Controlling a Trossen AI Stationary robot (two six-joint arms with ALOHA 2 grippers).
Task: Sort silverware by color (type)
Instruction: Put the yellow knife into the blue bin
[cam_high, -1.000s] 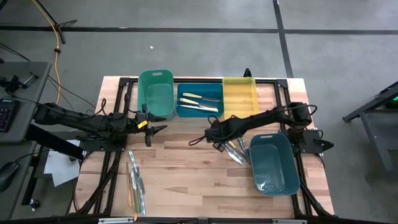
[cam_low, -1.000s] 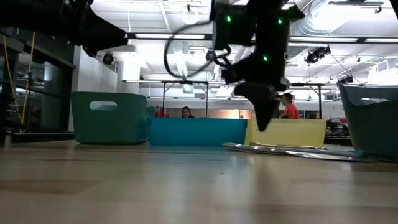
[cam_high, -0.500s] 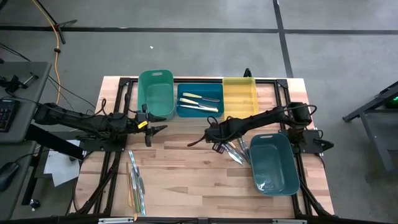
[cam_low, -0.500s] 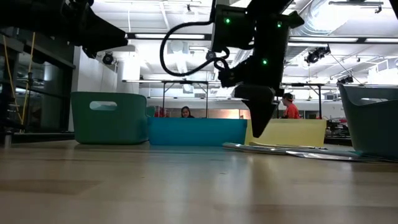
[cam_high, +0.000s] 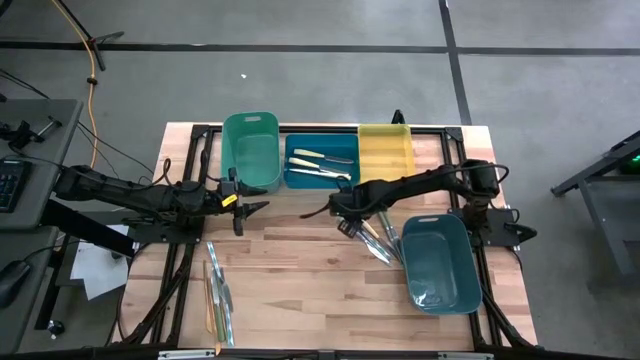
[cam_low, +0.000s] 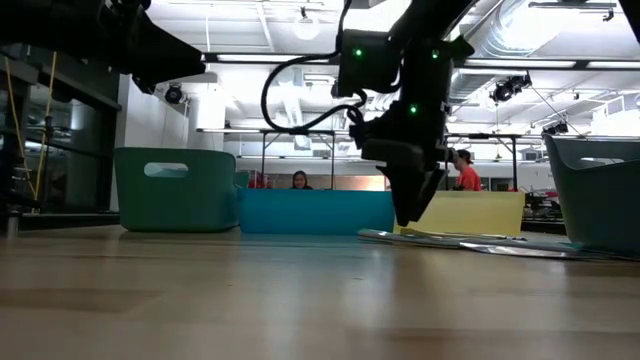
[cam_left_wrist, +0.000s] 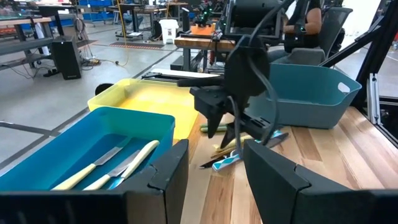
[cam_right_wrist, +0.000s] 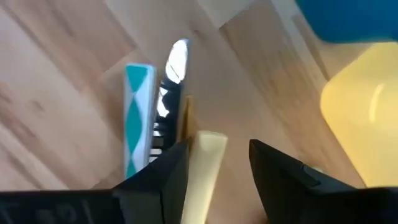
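Above the silverware pile (cam_high: 378, 240), the right hand (cam_high: 349, 222) hangs open, empty.

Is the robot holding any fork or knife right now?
No, nothing is held. The right hand hangs open over the silverware pile, with a pale yellow handle below its fingers. The left hand waits open and empty near the green bin.

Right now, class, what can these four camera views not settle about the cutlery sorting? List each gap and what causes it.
- The silverware under the right gripper: too small from above to count or type.
- The same pile in the low view: seen edge-on, colours lost.
- The teal bin: its wall hides the contents in the low view.
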